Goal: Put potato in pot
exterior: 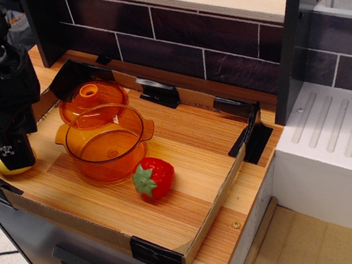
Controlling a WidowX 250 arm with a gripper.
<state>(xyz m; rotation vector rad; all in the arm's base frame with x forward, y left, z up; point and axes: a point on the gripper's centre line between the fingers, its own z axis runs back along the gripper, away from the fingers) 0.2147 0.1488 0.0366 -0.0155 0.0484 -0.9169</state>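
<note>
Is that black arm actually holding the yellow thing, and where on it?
Cannot be told. The gripper is down over the potato, hiding most of it; whether the jaws have closed is not visible.

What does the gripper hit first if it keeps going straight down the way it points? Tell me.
Most likely the potato: the gripper points down right over it, covering most of it. Contact can't be confirmed from this single view.

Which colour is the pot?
Translucent orange, shown in the observation.image view.

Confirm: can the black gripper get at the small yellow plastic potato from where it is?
Probably yes. The black gripper is directly over the small yellow plastic potato, covering most of it, with nothing between them. The translucent orange plastic pot stands clear to the side. Finger state can't be seen.
</note>
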